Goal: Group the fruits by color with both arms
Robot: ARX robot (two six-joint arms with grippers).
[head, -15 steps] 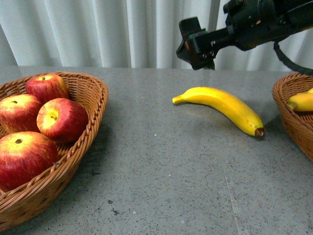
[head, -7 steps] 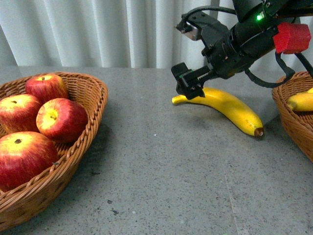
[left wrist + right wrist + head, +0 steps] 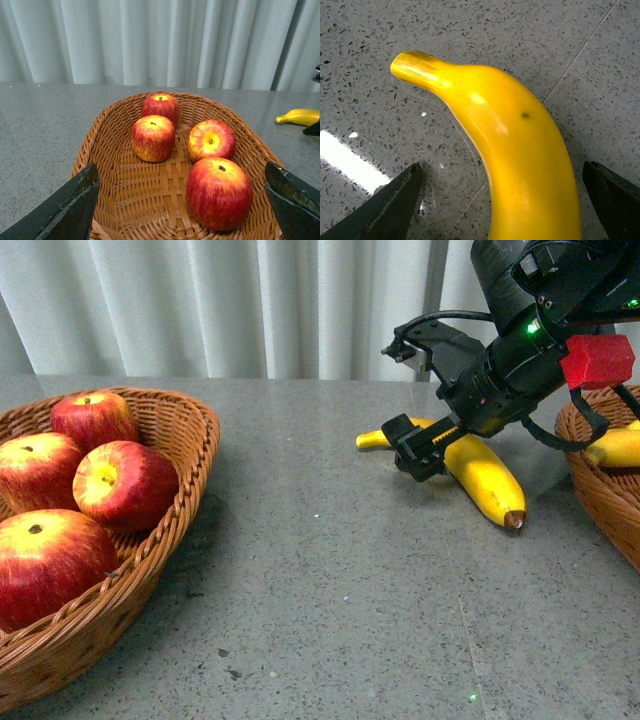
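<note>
The right end effector (image 3: 428,445) hangs spread wide over the banana (image 3: 478,472) on the tabletop (image 3: 320,580). That glossy, stiff skin looks slippery; I'd take it mid-body, across the curve.

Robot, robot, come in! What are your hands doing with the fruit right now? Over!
Right gripper open, fingers straddling banana on table. Left gripper open over apple basket, four apples inside. Nothing blocking banana.

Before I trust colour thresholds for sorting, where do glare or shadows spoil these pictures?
Right wrist view: white highlights on the glossy yellow banana and a bright patch on the speckled grey table. Front view: soft shadow beside the woven wicker basket; the right end effector sharp. Left wrist view: even light on the red apples.
</note>
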